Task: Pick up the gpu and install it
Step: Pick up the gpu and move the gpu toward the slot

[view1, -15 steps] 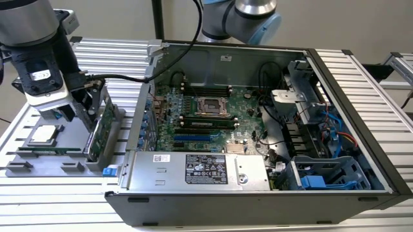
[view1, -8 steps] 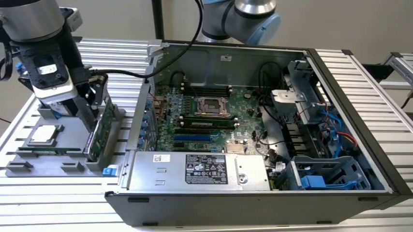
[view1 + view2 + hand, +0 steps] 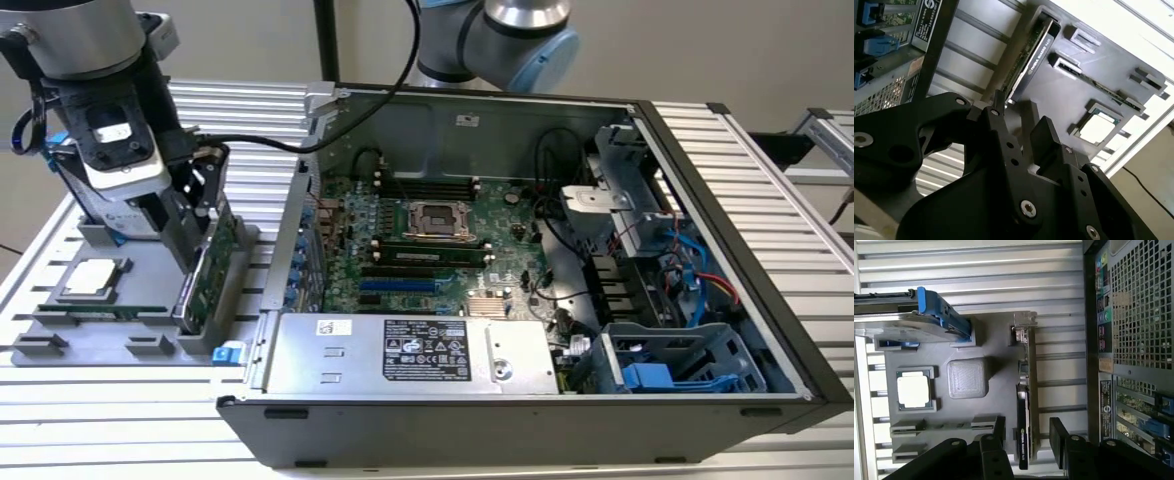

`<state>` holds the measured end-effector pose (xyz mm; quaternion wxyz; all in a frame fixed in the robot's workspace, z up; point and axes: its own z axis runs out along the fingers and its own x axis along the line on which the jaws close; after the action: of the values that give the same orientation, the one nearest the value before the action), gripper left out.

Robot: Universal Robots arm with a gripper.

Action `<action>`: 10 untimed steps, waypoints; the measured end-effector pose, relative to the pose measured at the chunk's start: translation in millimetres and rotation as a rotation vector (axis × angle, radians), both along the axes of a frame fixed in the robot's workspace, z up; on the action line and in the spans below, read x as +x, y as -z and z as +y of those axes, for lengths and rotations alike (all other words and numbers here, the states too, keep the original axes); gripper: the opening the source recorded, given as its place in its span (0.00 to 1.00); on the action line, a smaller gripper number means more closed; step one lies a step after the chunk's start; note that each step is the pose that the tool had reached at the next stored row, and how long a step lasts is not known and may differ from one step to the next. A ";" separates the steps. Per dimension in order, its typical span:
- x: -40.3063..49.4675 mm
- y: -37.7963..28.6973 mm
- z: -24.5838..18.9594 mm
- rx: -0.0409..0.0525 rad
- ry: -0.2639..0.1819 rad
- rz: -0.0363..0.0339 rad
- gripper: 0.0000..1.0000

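Observation:
The gpu point(image 3: 204, 278) stands on its long edge in a slot of the grey parts holder point(image 3: 80, 350), at the exterior view's left, beside the open computer case point(image 3: 534, 420). My gripper point(image 3: 191, 238) hangs right over the card's top edge. In the first wrist view the gpu point(image 3: 1024, 435) runs between my two black fingers point(image 3: 999, 430), its silver bracket point(image 3: 1024, 330) at the far end. My gripper point(image 3: 1029, 434) is open and astride the card, holding nothing. In the second wrist view the gpu point(image 3: 1030, 52) lies just past my gripper point(image 3: 1019, 120).
On the holder point(image 3: 1001, 350) also sit a processor chip point(image 3: 913, 391), a hard drive with blue rails point(image 3: 929, 320) and a thin memory stick point(image 3: 100, 312). The case holds the motherboard point(image 3: 427, 230) and a power supply point(image 3: 400, 350). Its rear wall point(image 3: 1134, 315) stands close beside the card.

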<state>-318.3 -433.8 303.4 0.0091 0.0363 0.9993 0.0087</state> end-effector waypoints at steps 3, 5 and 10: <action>0.0 2.3 2.8 -0.0002 0.000 0.0000 1.00; 0.0 4.0 4.7 -0.0001 0.001 -0.0001 1.00; -0.1 9.0 8.3 -0.0001 0.001 -0.0004 1.00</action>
<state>-318.4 -425.5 294.4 0.0093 0.0369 0.9992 0.0087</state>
